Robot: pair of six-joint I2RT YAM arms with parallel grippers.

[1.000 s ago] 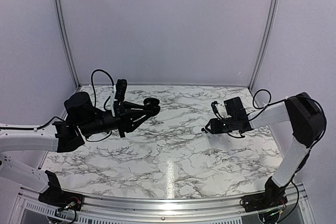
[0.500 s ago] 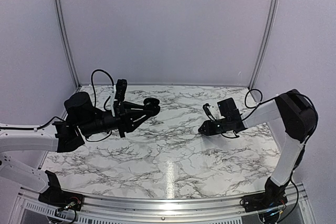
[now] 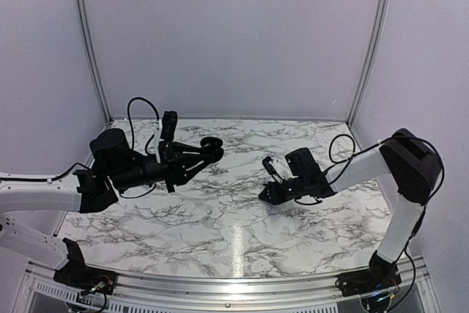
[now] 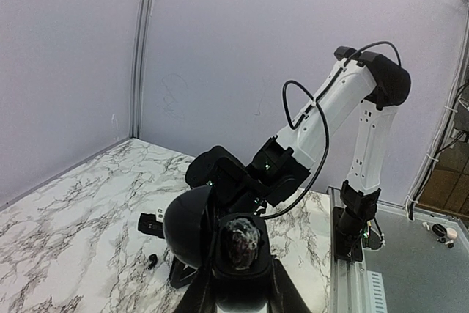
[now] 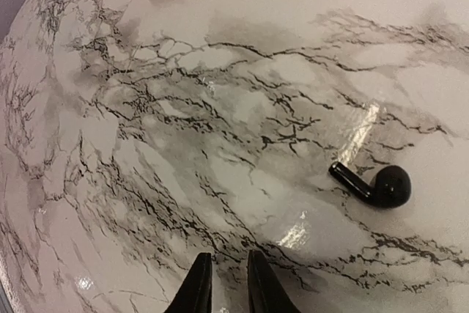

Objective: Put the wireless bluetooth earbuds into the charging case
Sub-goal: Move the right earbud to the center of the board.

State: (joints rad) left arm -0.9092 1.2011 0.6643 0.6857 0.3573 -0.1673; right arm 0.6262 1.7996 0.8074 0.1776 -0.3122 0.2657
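My left gripper [image 3: 207, 151] [image 4: 236, 273] is shut on a black rounded clamshell case [image 4: 220, 243] and holds it above the table at the back left. The lid stands open, and the well shows something mottled that I cannot make out. No cream-white case shows. One tiny black earbud [image 5: 374, 187] with a short stem lies on the marble; it also shows in the left wrist view [image 4: 152, 259]. My right gripper [image 3: 265, 197] [image 5: 224, 284] is low over the marble, empty, its jaws almost together, the earbud ahead and to its right. No second earbud is in view.
The marble tabletop [image 3: 220, 232] has white walls on three sides and a metal rail [image 3: 220, 287] along the near edge. The right arm [image 3: 366, 163] stretches in low from the right.
My right gripper has swung left and toward the table's middle, dropping closer to the marble. The left arm and the case have not moved.
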